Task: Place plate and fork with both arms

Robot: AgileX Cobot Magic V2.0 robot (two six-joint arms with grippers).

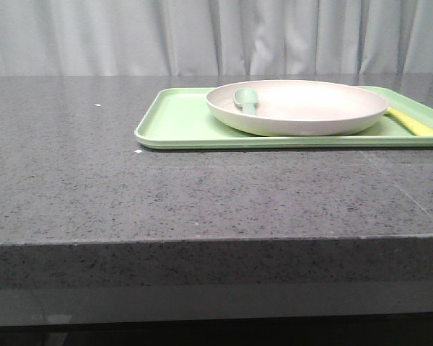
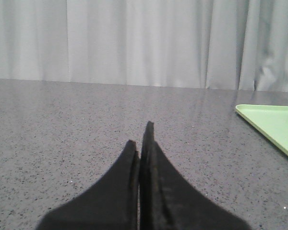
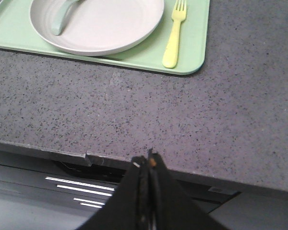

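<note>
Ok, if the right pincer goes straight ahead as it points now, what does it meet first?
Probably bare table, then the tray edge between plate and fork. The right pincer is shut; depth unclear.

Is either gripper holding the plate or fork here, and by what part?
Nothing is held. The left gripper and right gripper are shut and empty; the plate and fork lie on the tray.

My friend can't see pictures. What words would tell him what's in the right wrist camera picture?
A cream-white plate with a grey-green spoon resting in it sits on a light-green tray, and a pale-yellow fork lies on the tray beside the plate. The tray rests on a speckled grey table, and the right gripper, its black fingers pressed together, hangs near the table's front edge.
</note>
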